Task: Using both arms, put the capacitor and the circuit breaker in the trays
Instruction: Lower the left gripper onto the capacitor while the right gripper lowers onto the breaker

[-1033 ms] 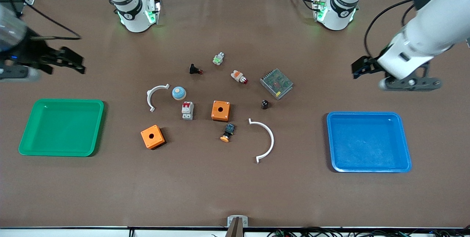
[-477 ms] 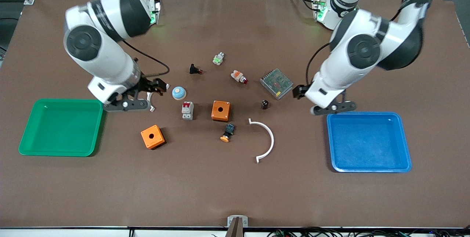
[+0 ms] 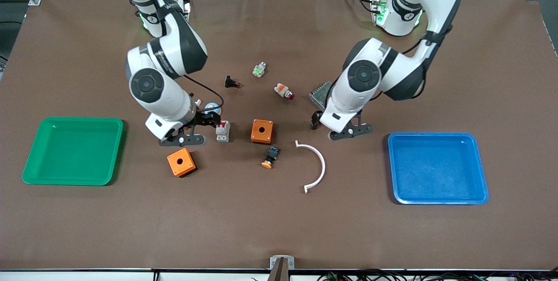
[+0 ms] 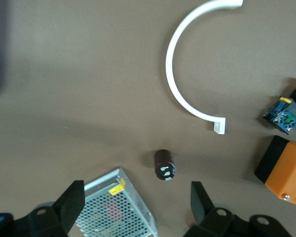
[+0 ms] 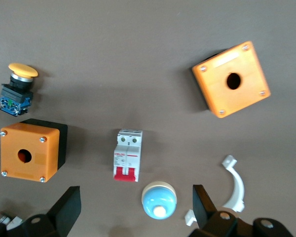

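**Both grippers over their parts, nothing picked up yet**

Neither part has been lifted, and both trays are empty: the green tray at the right arm's end of the worktop and the blue tray at the left arm's end. Grasping, carrying and placing appear to be all that is left.

The capacitor stands upright on the mat near the middle of the worktop, just beside the silver mesh box. The left gripper hangs right over it, fingers spread wide with the capacitor showing between them, gripping nothing.

The circuit breaker lies flat, also near the middle, between a blue dome button and an orange box, toward the right arm's end. The right gripper hovers at its red-lever end, fingers likewise wide apart and empty.

Both arms are bent low from their bases at the worktop's top edge, wrists pointing down.
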You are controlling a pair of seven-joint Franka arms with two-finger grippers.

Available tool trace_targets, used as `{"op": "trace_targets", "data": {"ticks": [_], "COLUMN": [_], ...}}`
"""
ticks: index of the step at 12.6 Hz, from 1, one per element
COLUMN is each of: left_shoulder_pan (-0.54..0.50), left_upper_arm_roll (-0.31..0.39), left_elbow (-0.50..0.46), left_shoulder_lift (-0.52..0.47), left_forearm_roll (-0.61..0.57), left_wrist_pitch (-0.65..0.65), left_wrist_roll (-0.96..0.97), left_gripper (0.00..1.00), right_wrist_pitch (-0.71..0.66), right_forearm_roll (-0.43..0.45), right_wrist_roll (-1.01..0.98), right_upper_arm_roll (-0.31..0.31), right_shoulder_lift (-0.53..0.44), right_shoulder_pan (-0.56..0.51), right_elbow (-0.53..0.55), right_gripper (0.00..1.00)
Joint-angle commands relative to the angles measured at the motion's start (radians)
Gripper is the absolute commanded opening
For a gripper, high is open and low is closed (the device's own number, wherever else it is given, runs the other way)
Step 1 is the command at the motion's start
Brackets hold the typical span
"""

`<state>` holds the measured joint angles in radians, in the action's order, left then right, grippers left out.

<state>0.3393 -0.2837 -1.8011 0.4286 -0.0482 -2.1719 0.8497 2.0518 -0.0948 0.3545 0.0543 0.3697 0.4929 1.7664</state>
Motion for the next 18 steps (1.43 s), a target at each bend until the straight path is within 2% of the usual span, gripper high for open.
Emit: {"op": "trace_targets", "data": {"ticks": [1,5,9,13,14,16,18], "left_shoulder_pan": [0.033,0.069,0.084,0.084,0.084,0.084,0.084], "left_upper_arm_roll": [0.003,0.003,0.003,0.003,0.003,0.006,0.011], "left_elbow": [-0.026,-0.021,-0.021,-0.018,-0.017,-0.015,-0.014], "left_shoulder_lift": [0.036,0.139,0.177,0.194,0.194,0.194,0.205], "left_forearm_roll": [-0.045,-0.102,-0.102,-0.104,-0.104,-0.104,-0.104], "left_wrist_pitch": [-0.051,-0.134,-0.169,-0.171,-0.172,-0.18,-0.204], "left_wrist_roll": [0.081,0.163,0.189,0.189,0.189,0.189,0.189], "left_gripper": [0.88,0.75,0.68,0.48,0.46,0.45,0.45], "right_wrist_pitch": [0.034,0.06,0.212,0.266,0.268,0.268,0.266], "right_forearm_roll": [-0.011,-0.011,-0.011,-0.011,-0.011,-0.011,-0.011], "right_wrist_roll": [0.04,0.04,0.04,0.04,0.04,0.038,0.035], "right_upper_arm_roll": [0.007,0.007,0.006,0.006,0.006,0.006,0.006], "right_shoulder_lift": [0.047,0.093,0.104,0.15,0.153,0.153,0.152], "right_shoulder_pan": [0.033,0.055,0.064,0.081,0.081,0.081,0.081], "right_elbow": [-0.007,0.011,0.106,0.114,0.114,0.125,0.128], "right_gripper": [1.0,1.0,1.0,1.0,1.0,0.89,0.64]}}
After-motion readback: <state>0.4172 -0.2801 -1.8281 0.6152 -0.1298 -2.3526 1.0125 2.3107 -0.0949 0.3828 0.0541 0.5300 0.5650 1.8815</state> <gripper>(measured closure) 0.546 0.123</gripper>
